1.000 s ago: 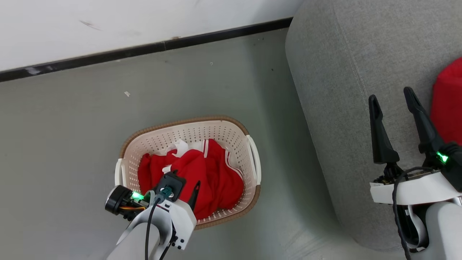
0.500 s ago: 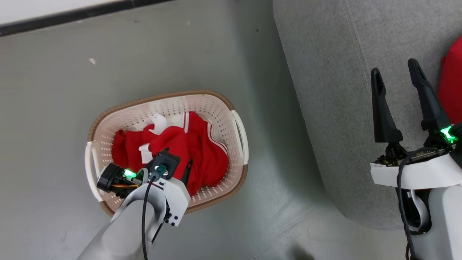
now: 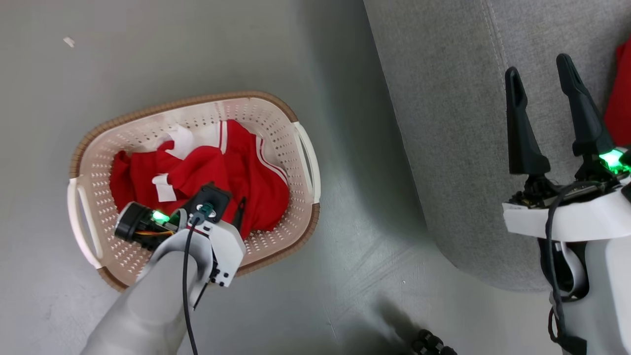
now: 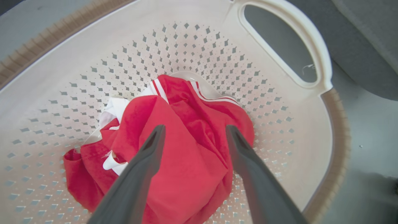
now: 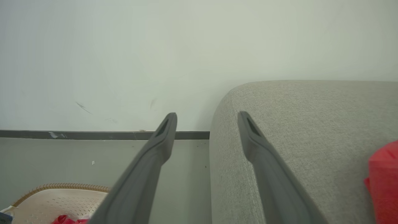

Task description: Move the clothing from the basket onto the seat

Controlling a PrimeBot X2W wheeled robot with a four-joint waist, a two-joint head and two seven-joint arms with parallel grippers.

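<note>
The clothing [image 3: 246, 167], red with white stripes, lies crumpled in the basket [image 3: 172, 106], which stands on the floor to the left of the seat [image 3: 443, 123]. My left gripper [image 4: 196, 128] is open and points down into the basket [image 4: 279, 109]. Its two fingers straddle the top fold of the clothing [image 4: 186, 155], and nothing is pinched between them. Over the seat's left part my right gripper [image 3: 538, 65] stands open and holds nothing. Another red garment [image 3: 622, 93] lies on the seat at the right edge. In the right wrist view my right gripper [image 5: 207, 114] points toward the wall past the seat [image 5: 311, 124].
The basket sits on grey floor [image 3: 345, 236], with a narrow strip of floor between it and the seat's rounded side. A white wall with a dark baseboard [image 5: 93, 134] runs behind. A small dark object [image 3: 431, 342] shows at the bottom edge, and a white scrap [image 3: 69, 42] lies on the floor.
The head camera has tilted and turned, so basket and seat now sit further left and the baseboard has left the picture. My left gripper stays over the clothing. Both grippers remain open.
</note>
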